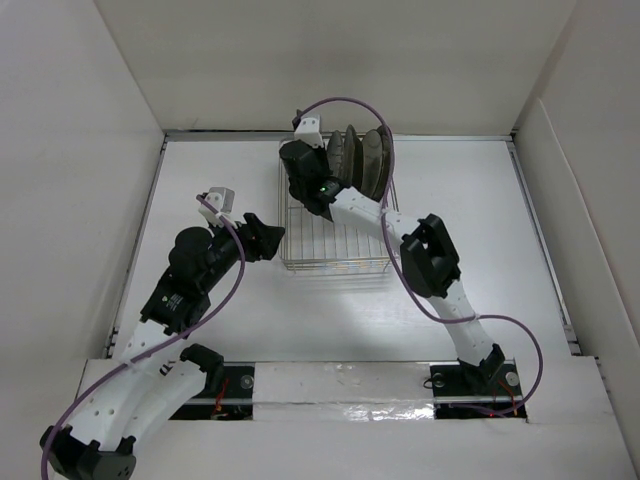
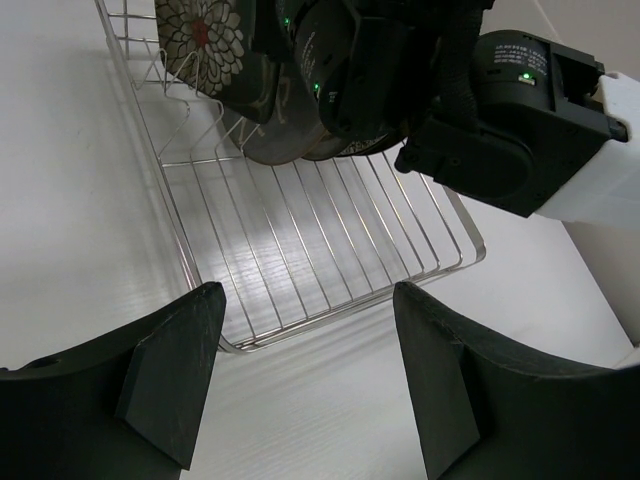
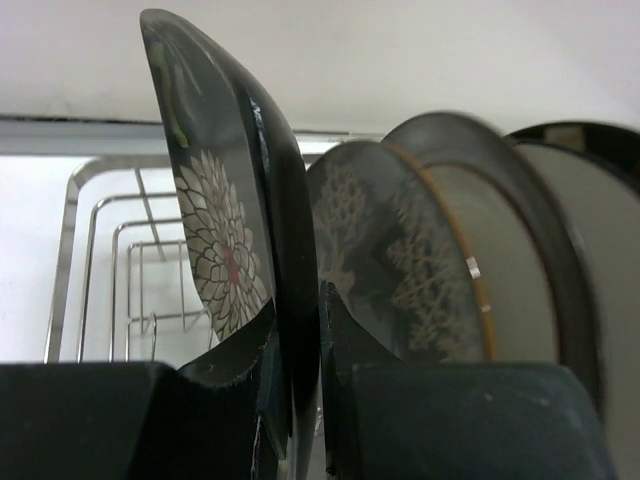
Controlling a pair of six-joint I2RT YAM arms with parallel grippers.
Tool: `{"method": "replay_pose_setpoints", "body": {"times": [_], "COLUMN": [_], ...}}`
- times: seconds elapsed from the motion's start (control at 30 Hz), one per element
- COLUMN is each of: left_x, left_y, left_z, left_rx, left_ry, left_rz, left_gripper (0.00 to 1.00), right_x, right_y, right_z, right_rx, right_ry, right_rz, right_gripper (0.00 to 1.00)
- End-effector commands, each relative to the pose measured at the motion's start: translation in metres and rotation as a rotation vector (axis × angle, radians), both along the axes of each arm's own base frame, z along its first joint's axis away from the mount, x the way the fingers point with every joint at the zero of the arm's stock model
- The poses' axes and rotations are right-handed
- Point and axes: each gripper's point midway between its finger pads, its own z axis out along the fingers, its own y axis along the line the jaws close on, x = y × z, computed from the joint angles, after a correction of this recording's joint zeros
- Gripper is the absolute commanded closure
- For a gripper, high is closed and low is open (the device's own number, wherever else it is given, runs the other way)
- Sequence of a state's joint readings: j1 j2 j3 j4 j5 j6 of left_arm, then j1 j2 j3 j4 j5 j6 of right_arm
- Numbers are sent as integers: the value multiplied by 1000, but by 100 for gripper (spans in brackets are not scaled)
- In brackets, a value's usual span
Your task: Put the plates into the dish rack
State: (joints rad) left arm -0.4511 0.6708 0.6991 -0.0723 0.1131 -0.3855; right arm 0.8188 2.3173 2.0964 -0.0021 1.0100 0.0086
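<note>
The silver wire dish rack (image 1: 335, 240) stands mid-table. Several plates stand upright at its far end (image 1: 362, 158). My right gripper (image 1: 310, 180) reaches over that end. In the right wrist view it (image 3: 300, 315) is shut on the edge of the black square plate with flowers (image 3: 225, 235), held upright beside the grey plate with pale floral design (image 3: 395, 255). Behind these stand cream-centred plates with dark rims (image 3: 505, 275). My left gripper (image 1: 265, 240) is open and empty just left of the rack. It (image 2: 305, 300) faces the rack's near corner (image 2: 330, 235).
White walls enclose the table on three sides. The right arm's wrist (image 2: 505, 125) hangs over the rack in the left wrist view. The near half of the rack holds no plates. A raised white ledge (image 1: 340, 380) runs along the near edge between the arm bases.
</note>
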Motion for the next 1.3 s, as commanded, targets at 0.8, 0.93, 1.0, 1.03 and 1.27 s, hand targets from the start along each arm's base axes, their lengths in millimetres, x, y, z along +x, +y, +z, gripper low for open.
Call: {"method": "replay_pose_setpoints", "body": {"times": [0.8, 0.93, 1.0, 1.03, 1.27], "left_x": [0, 0, 0, 0, 3], "left_y": [-3, -3, -2, -2, 8], "left_z": [20, 18, 19, 19, 21], "left_rx": [-30, -35, -39, -44, -58], "left_ry": [-58, -54, -51, -50, -43], "left_rz": [-11, -8, -3, 1, 65], "left_gripper": [36, 36, 36, 36, 37], "right_x": [-52, -61, -68, -69, -82], "right_y": [26, 28, 31, 31, 31], "right_z": [-2, -12, -13, -15, -17], "right_rx": [305, 328, 338, 352, 410], "right_ry": [-178, -146, -133, -128, -98], "right_rz": [-91, -70, -53, -48, -18], "right_gripper": [77, 68, 65, 65, 51]}}
